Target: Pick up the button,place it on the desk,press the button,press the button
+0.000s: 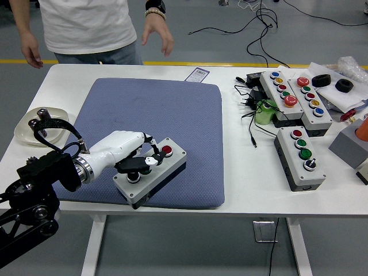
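A grey button box [150, 171] with a red button [167, 150] and a dark button lies on the blue pad [152, 135], near its front edge. My left hand [141, 159], white with black fingers, rests over the box's middle from the left. Its fingers are curled down onto the box top, with a fingertip [150, 161] touching just left of the red button. The hand presses on the box rather than grasping it. My right arm is out of view.
A person stands at the far left edge, one hand [159, 35] hanging over the table's back edge. A white dish [34, 126] sits at the left. Several other button boxes [302, 156], cables [253, 115] and small items fill the right side.
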